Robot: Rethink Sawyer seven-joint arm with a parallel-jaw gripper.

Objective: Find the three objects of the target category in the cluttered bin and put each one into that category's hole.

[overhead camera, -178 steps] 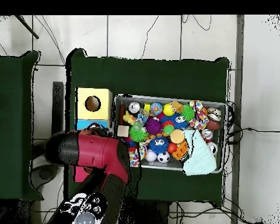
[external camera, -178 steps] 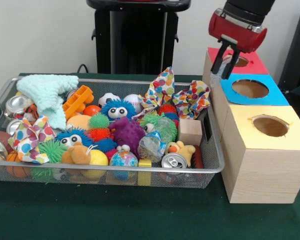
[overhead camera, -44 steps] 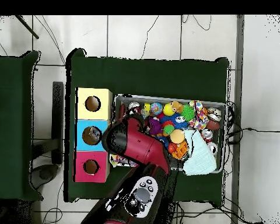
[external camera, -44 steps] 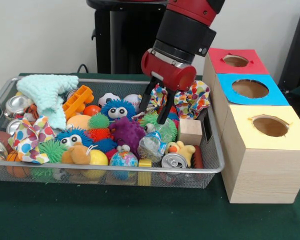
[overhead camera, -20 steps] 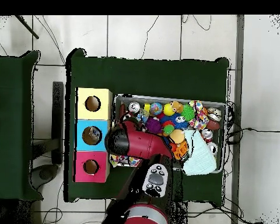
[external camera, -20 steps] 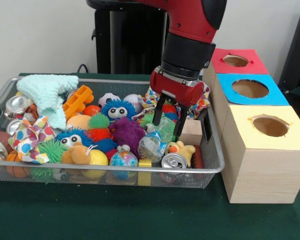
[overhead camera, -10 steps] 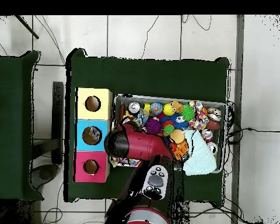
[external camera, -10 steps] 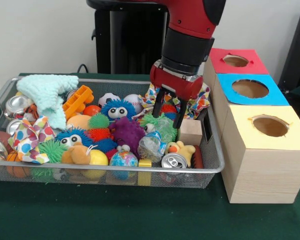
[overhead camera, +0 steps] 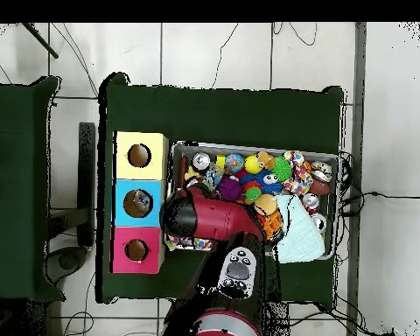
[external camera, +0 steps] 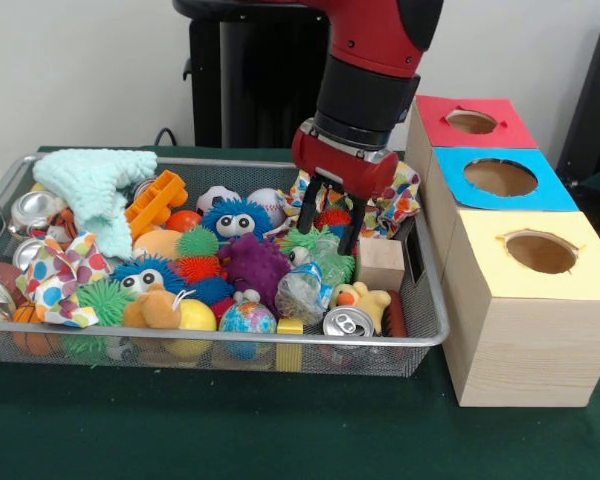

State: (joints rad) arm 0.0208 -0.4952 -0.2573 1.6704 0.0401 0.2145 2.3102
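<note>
The wire mesh bin (external camera: 280, 341) is full of toys. A wrinkly clear plastic bottle lies near the bin's front right, and more clear plastic (external camera: 332, 262) lies just behind it. I cannot tell if they are one bottle or two. Other bottles are hidden. My gripper (external camera: 328, 230) hangs open and empty just above and behind this plastic, not touching it. The red-topped box's hole (external camera: 471, 122) is at the far right, and it also shows in the overhead view (overhead camera: 136, 250). In the overhead view the arm (overhead camera: 205, 219) hides the gripper.
The blue-topped box (external camera: 500, 178) and the yellow-topped box (external camera: 540, 252) stand in a row with the red one, right of the bin. Polka-dot cloths (external camera: 55, 275) (external camera: 392, 200), silver cans (external camera: 347, 322) (external camera: 32, 210), a wooden block (external camera: 382, 262), a mint knitted cloth (external camera: 95, 185) and fuzzy balls (external camera: 252, 262) crowd the bin.
The gripper swung right and dipped over the clear plastic, then rose a little and shifted left. It stayed open and empty. Nothing in the bin moved.
</note>
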